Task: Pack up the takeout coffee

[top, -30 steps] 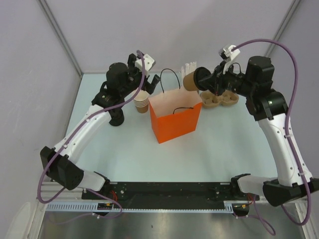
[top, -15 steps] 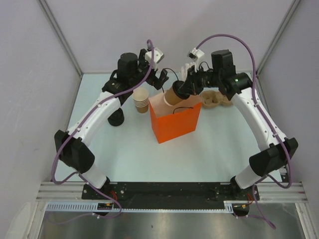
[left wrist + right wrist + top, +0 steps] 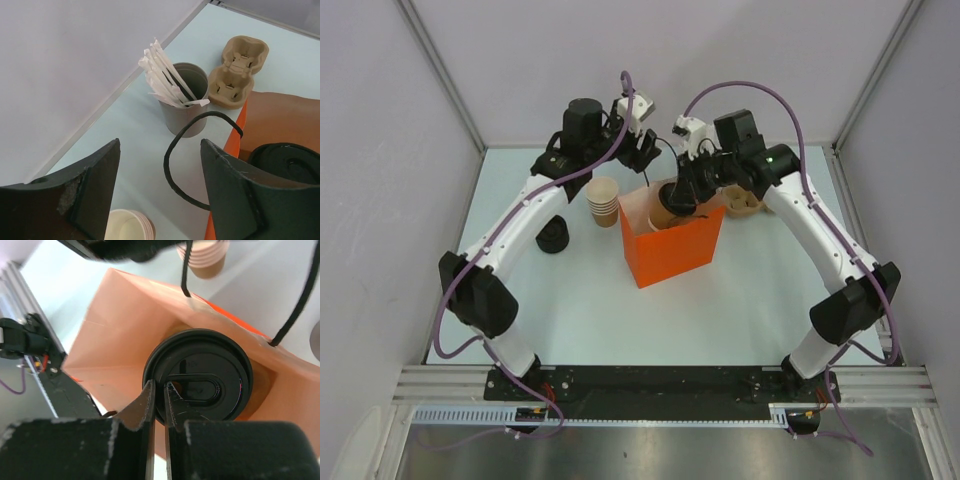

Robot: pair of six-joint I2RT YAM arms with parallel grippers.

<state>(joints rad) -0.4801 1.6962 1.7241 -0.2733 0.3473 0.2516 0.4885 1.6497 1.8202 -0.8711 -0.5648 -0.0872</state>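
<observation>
Table point(image 3: 750, 290), read from the left.

1. Stack of black lids point(image 3: 552, 237) stands at the far left, just beside the left arm's lower link.
2. Stack of cups point(image 3: 603, 200), lidless, stands upright near the bag's left rear corner; its top rim also shows at the bottom of the left wrist view.
3. Left gripper point(image 3: 645, 152) hangs over the rear left of the bag. Its jaws stand wide apart. In the wrist view the left gripper point(image 3: 160, 150) has the bag's black handle point(image 3: 168, 150) looping up in the gap between the fingers; no contact with either finger can be made out.
4. Bag point(image 3: 670, 255), orange paper, stands upright at mid table with its mouth open.
5. Coffee point(image 3: 663, 210) sits tilted in the bag's mouth, lower body inside the walls, black lid above the rim. It does not touch the bag's bottom yet.
6. Right gripper point(image 3: 678, 195) holds the coffee. The wrist view shows the right gripper point(image 3: 159, 397) with jaws drawn narrow, pinched on the rim of the lid point(image 3: 205, 385), the bag's inner wall point(image 3: 120, 325) around it.
7. Holder point(image 3: 182, 117), a grey cup of white wrapped straws, stands behind the bag.
8. Carrier point(image 3: 745, 203), moulded pulp with two wells, lies just right of the holder
</observation>
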